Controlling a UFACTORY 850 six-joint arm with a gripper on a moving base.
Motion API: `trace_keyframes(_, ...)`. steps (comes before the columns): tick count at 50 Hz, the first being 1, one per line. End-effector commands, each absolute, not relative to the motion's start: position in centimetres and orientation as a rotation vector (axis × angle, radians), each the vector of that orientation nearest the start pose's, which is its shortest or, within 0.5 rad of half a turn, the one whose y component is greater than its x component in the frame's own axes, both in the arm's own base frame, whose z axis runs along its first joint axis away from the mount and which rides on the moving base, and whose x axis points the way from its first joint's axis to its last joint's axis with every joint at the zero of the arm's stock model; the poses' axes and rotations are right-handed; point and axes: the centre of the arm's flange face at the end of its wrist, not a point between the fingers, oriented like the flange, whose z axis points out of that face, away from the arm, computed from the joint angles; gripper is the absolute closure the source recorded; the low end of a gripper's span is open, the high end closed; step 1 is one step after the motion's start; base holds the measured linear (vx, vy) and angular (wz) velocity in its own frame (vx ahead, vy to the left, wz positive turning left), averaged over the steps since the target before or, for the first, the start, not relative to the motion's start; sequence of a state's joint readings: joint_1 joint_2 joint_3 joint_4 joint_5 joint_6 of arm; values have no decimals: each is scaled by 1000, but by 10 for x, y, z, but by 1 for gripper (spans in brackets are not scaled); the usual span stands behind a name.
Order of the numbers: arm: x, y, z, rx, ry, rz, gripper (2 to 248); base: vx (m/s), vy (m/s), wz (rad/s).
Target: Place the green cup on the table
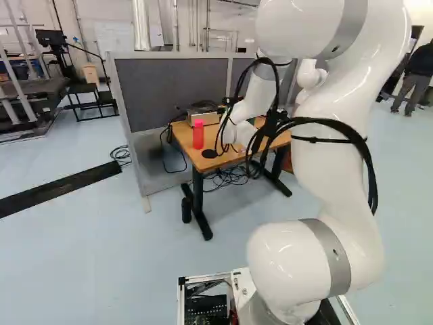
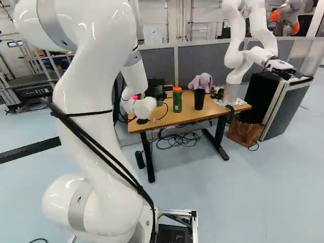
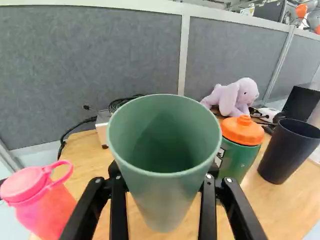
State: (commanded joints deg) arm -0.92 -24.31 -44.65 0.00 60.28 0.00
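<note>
Right now, the gripper (image 3: pixel 163 175) squeezes the green cup (image 3: pixel 160 197) from both sides, its open top up and its bottom pointing down toward the table (image 3: pixel 280 210).

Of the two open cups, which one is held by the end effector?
The green cup, gripped by the end effector. The other, the black cup, stands on the table beside the orange-lidded green bottle.
</note>
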Motion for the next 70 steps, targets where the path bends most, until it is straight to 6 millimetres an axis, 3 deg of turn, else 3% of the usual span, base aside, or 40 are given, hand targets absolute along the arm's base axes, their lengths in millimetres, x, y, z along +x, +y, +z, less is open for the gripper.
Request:
trace_keyframes(13, 565, -6, 339, -2409, 12, -2027, 126, 0, 0, 0)
trace_keyframes(41, 618, 21, 298, -2396, -40, -1998, 126, 0, 0, 0)
trace_keyframes(57, 624, 24, 278, -2416, -46, -1970, 126, 0, 0, 0)
trace_keyframes(70, 624, 24, 274, -2420, -46, -1965, 126, 0, 0, 0)
